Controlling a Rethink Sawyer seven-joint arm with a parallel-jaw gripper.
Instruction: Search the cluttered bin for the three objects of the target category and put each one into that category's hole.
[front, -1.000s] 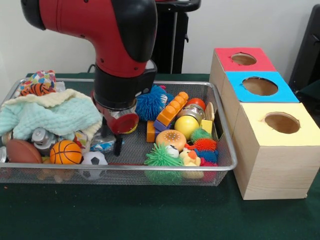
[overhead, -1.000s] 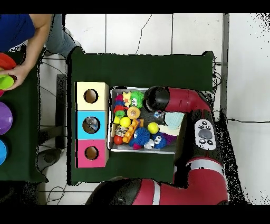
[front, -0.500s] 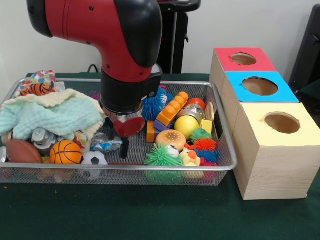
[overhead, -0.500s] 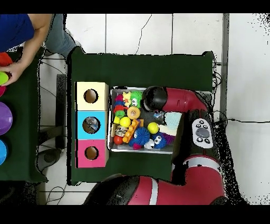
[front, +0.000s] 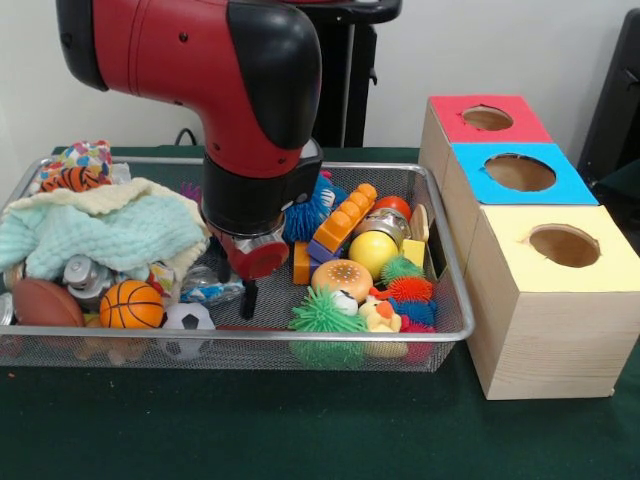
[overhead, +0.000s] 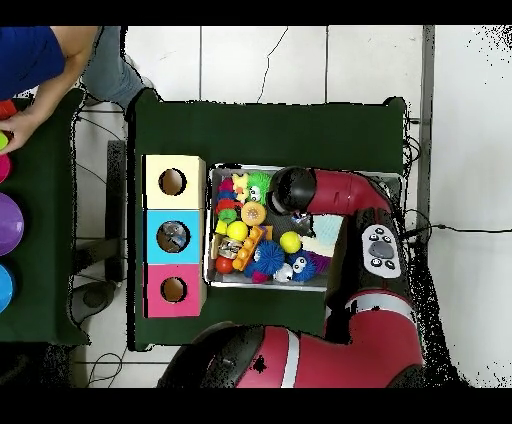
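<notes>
Arm is down inside the bin (front: 440, 335), wrist vertical, gripper (front: 232, 284) low over the mesh floor.

Your landmark is the basketball (front: 131, 304). The red elbow bends over the bin's far rim and the black wrist drops straight down just right of the basketball, past the mint towel (front: 100, 235). Two dark fingers (front: 248, 297) show below the red wrist disc, fully open. A clear crinkly plastic item (front: 208, 288) lies right of the basketball, just beside the fingers, above the soccer ball (front: 188, 318). Overhead, that spot shows just beside the wrist.
</notes>
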